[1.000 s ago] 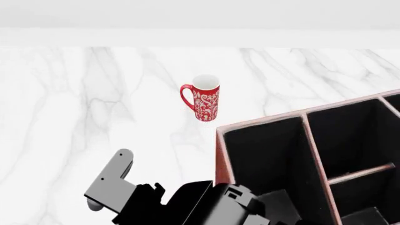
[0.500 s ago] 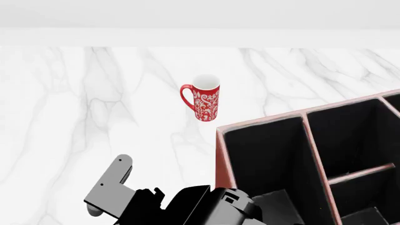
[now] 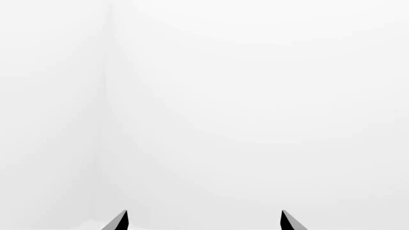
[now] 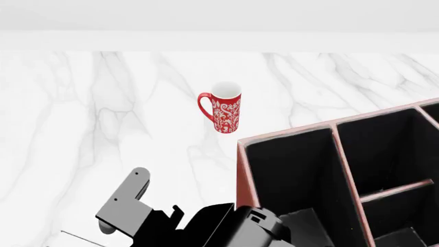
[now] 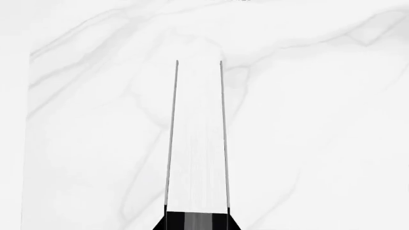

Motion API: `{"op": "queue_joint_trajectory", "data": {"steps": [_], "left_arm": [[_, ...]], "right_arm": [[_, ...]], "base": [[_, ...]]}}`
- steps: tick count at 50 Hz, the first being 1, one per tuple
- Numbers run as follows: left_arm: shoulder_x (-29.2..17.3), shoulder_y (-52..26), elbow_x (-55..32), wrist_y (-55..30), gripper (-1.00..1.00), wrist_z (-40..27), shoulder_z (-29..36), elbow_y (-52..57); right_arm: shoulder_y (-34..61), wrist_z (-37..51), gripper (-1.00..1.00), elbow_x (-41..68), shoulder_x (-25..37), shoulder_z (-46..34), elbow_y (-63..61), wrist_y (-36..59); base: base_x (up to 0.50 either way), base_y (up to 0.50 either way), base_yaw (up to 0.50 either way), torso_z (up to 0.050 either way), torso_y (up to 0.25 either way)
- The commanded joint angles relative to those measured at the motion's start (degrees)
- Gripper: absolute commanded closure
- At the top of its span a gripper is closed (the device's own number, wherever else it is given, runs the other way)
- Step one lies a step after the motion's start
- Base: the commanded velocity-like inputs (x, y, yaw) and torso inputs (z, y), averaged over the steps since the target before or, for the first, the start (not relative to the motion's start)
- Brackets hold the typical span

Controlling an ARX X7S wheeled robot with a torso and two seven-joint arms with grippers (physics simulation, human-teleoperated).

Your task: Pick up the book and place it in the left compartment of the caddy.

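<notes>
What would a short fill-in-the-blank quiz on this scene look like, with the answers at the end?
1. The mug standing on the marble table is coloured ____ with a white pattern.
2. In the right wrist view, the right tool is shut on the ____, whose white page edges face the camera.
3. The caddy has a ____ interior split by dividers.
4. In the left wrist view, the left tool shows two tips set apart, holding ____.

Answers: red; book; black; nothing
</notes>
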Motion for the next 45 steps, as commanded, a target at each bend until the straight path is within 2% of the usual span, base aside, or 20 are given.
{"op": "queue_joint_trajectory", "data": {"steps": [1,15,17,33,37,39,41,45], "left_arm": [[-0.1,0.1,-0.1,0.1,-1.0,-0.1,0.0,0.2],[-0.2,-0.1,0.1,0.3,-1.0,-0.2,0.3,-0.1],[-0.2,-0.1,0.6,0.5,-1.0,-0.2,0.5,-0.2],[-0.1,-0.1,1.1,0.7,-1.0,-0.2,1.2,-0.6],[-0.1,-0.1,1.2,0.7,-1.0,-0.1,1.5,-0.7],[-0.1,-0.2,1.1,0.7,-1.0,-0.2,1.6,-0.7],[-0.1,-0.3,1.3,0.7,-1.0,-0.2,1.7,-0.8],[-0.1,-0.3,1.5,0.7,-1.0,-0.2,2.0,-0.9]], "right_arm": [[-0.2,2.1,1.0,0.8,1.0,2.3,-3.4,-0.4],[1.5,13.2,1.0,5.5,4.5,6.6,-10.9,3.5],[2.3,15.5,1.0,2.0,5.5,5.3,-13.6,2.7],[3.0,22.6,1.0,8.4,8.7,10.6,-18.1,4.6],[3.9,26.3,1.0,5.5,10.0,10.6,-21.1,3.8],[3.8,25.6,1.0,8.0,10.4,11.8,-21.6,4.0],[4.3,26.7,1.0,5.2,11.0,11.1,-23.4,3.3],[4.5,27.2,1.0,6.2,11.7,11.3,-25.0,4.0]], "base": [[0.0,0.0,0.0,0.0,0.0],[0.0,0.0,0.0,0.0,0.001],[0.0,0.0,0.0,0.0,0.0],[0.0,0.0,0.0,0.0,0.001],[0.0,0.0,0.0,0.0,0.0],[0.0,0.0,0.0,0.0,0.0],[0.0,0.0,0.0,0.0,0.0],[0.0,0.0,0.0,0.0,0.003]]}}
